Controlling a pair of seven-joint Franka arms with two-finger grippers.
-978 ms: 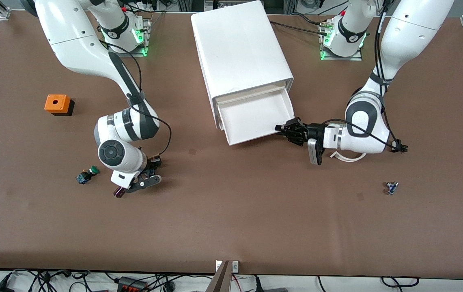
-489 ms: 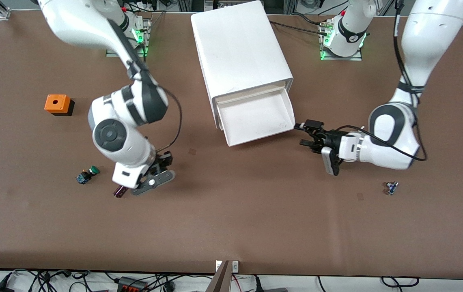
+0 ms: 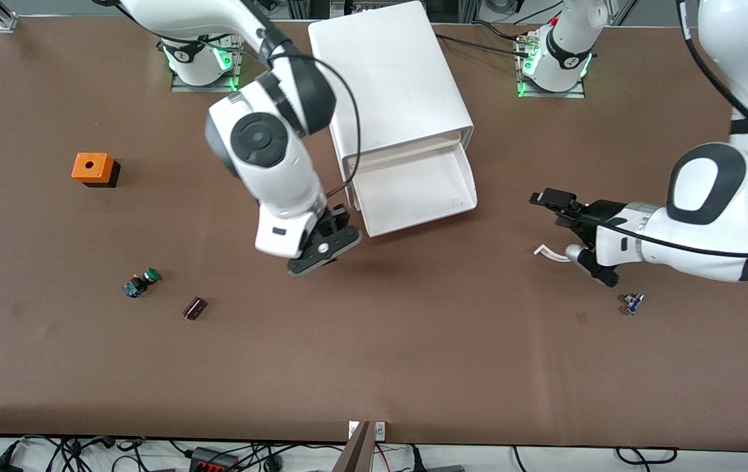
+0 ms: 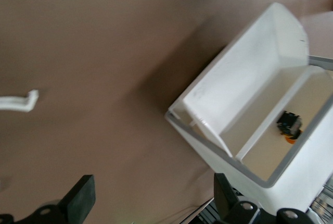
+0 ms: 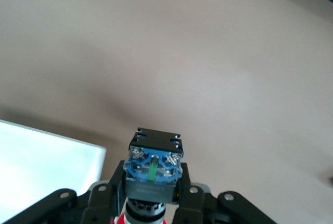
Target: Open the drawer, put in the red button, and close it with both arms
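Observation:
The drawer [image 3: 413,190] stands pulled out of the white cabinet [image 3: 390,78], and a small black and orange thing lies inside. My right gripper [image 3: 321,252] hangs over the table beside the drawer's front corner at the right arm's end. It is shut on the red button [image 5: 153,169], whose black-and-blue body points away from the wrist and whose red cap [image 5: 140,218] sits down between the fingers. A corner of the drawer [image 5: 41,166] shows beside it. My left gripper [image 3: 560,223] is open and holds nothing, over the table off the drawer's other end; its fingers [image 4: 80,198] are spread wide.
A white curved strip [image 3: 547,252] lies under the left gripper. A small blue part [image 3: 632,303] sits nearer the camera. Toward the right arm's end are a green-capped switch [image 3: 141,282], a dark maroon piece [image 3: 195,308] and an orange box [image 3: 93,168].
The right gripper rose from beside the maroon piece and carried the red button over to the drawer. The left gripper let go of the drawer's front, opened and drew back.

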